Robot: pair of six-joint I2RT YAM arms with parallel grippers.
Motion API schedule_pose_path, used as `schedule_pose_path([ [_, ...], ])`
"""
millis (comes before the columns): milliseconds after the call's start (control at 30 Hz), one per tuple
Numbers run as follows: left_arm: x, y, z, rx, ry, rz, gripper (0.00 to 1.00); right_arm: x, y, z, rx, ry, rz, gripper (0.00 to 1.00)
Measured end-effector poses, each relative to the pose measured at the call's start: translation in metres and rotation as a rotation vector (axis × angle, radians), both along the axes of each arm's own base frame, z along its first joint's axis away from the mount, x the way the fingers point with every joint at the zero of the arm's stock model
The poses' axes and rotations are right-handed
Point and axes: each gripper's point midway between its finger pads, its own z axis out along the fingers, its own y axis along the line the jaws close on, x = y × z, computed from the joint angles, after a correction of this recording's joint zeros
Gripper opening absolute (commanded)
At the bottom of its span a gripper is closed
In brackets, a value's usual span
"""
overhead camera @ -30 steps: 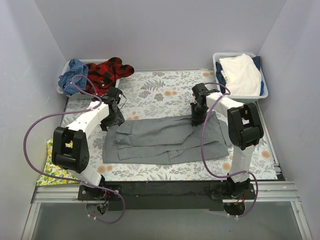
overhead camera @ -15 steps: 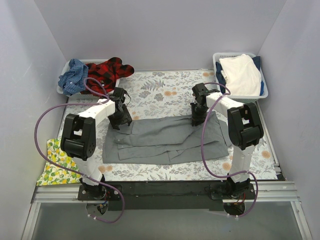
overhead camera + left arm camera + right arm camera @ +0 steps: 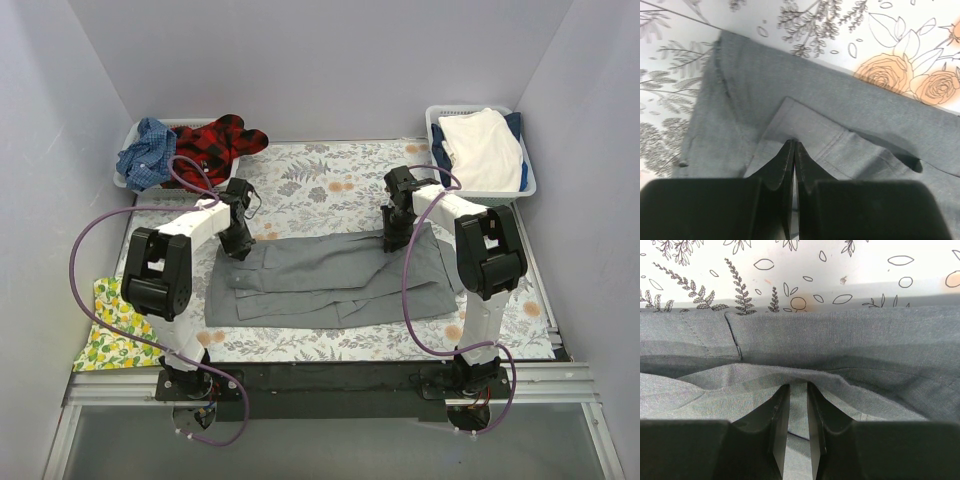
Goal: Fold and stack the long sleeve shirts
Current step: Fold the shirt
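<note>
The grey long sleeve shirt (image 3: 330,280) lies folded into a long band across the fern-print table cover (image 3: 330,185). At the band's far left corner my left gripper (image 3: 240,246) is pressed down. In the left wrist view its jaws (image 3: 794,143) are shut over a grey flap (image 3: 840,145), inside its edge. My right gripper (image 3: 393,238) stands at the far right edge of the shirt. There its jaws (image 3: 798,386) stand slightly parted at a raised ridge of grey cloth (image 3: 840,340). The red-black plaid shirt (image 3: 215,143) and the blue checked shirt (image 3: 145,150) lie heaped at the back left.
The plaid and checked shirts spill over a white basket (image 3: 128,181). A second basket (image 3: 530,186) at the back right holds a white cloth (image 3: 485,148) over something dark blue. A yellow lemon-print cloth (image 3: 110,325) hangs off the near left table edge.
My left arm swung in from the left to the shirt's far left corner, and its jaws closed there. The right arm and the shirt have stayed in place.
</note>
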Motion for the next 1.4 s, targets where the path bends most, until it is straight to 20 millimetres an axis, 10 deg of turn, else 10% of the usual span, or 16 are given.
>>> schedule_pose_path([
  [200,0.006,0.015,0.013,0.084,-0.035,0.017,0.00,0.000,0.000,0.000,0.000,0.000,-0.001,0.29],
  [333,0.006,0.018,0.014,0.097,-0.036,0.004,0.43,0.000,0.000,0.000,0.000,0.000,-0.001,0.29],
  [467,0.008,0.017,0.014,0.092,-0.043,0.004,0.49,0.000,0.000,0.000,0.000,0.000,-0.001,0.29],
  [800,0.007,0.010,-0.003,0.052,-0.045,-0.008,0.44,0.000,0.000,0.000,-0.001,0.000,-0.001,0.29],
  [1067,0.008,0.005,-0.009,0.030,-0.058,-0.012,0.11,0.000,-0.001,0.000,-0.003,0.000,-0.002,0.29],
  [1400,-0.003,0.020,-0.003,0.109,-0.032,0.019,0.00,0.000,-0.001,0.000,-0.004,0.000,-0.002,0.29],
])
